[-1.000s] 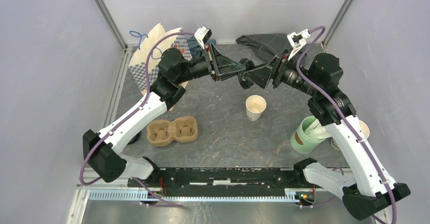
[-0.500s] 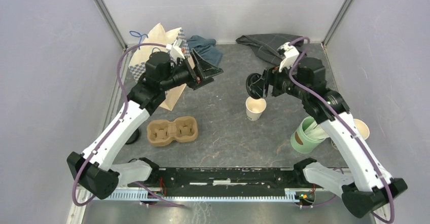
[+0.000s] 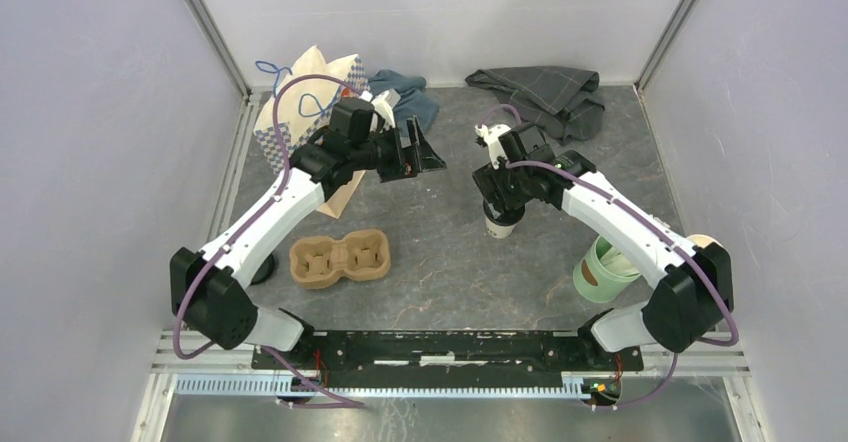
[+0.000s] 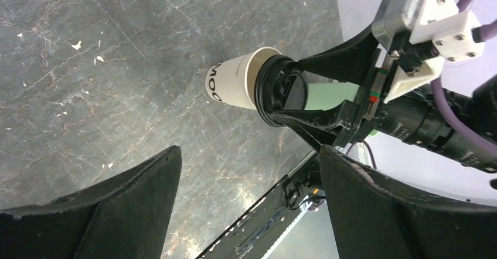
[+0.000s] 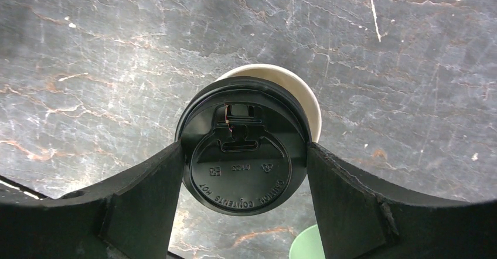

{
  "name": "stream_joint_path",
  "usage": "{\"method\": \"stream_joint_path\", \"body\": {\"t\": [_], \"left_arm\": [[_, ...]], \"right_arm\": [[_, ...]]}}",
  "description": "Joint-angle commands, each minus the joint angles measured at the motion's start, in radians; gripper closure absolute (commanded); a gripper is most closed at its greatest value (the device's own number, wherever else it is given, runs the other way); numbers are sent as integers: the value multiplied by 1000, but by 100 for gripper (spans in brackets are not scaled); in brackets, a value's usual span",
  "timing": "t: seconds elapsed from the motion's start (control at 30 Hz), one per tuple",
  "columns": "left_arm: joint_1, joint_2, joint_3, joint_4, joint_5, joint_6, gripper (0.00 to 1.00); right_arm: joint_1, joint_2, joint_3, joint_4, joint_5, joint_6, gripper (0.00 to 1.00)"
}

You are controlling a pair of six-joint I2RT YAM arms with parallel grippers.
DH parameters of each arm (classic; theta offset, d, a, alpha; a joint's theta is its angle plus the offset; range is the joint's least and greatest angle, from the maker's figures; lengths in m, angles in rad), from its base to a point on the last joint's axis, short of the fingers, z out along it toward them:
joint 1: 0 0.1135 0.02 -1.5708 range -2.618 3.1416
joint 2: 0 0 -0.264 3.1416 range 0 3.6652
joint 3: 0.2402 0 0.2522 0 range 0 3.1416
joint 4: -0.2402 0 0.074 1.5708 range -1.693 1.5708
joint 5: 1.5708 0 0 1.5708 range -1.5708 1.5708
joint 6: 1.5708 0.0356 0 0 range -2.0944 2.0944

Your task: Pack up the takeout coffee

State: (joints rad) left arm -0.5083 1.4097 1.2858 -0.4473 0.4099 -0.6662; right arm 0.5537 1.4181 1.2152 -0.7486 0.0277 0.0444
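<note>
The takeout coffee's white paper cup (image 3: 500,227) stands upright on the table, right of centre. My right gripper (image 3: 497,200) hangs straight over it, shut on the round black lid (image 5: 243,162) by its rim. The lid covers most of the cup's mouth, and a crescent of white rim (image 5: 305,95) shows past its far edge. I cannot tell whether the lid is seated. In the left wrist view the cup (image 4: 231,86) and lid (image 4: 284,92) show side on between the right fingers (image 4: 334,65). My left gripper (image 3: 415,152) is open and empty, to the cup's left.
A brown two-hole cup carrier (image 3: 339,259) lies left of centre at the front. A paper bag (image 3: 300,102) and a blue cloth (image 3: 405,97) are at the back left. A dark cloth (image 3: 540,92) is at the back right. A mint-green cup (image 3: 603,267) stands at the right.
Both grippers met at the lid in mid-air. My left gripper has opened, let go and drawn back left. The right arm has carried the lid down over the white cup.
</note>
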Motion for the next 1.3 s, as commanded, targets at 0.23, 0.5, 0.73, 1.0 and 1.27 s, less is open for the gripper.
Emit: {"method": "stream_joint_path", "body": {"t": [0.23, 0.5, 0.73, 1.0, 1.27], "left_arm": [[-1, 38, 32, -2, 44, 109, 7], [-1, 57, 55, -28, 49, 142, 7], [-2, 100, 95, -36, 70, 154, 7], [0, 118, 112, -51, 72, 175, 7], [1, 115, 107, -54, 78, 177, 7]], "right_arm": [[40, 11, 49, 5, 117, -18, 20], [38, 43, 69, 11, 116, -3, 19], [25, 56, 80, 12, 110, 9, 18], [15, 55, 68, 15, 91, 20, 18], [9, 51, 46, 26, 82, 23, 18]]}}
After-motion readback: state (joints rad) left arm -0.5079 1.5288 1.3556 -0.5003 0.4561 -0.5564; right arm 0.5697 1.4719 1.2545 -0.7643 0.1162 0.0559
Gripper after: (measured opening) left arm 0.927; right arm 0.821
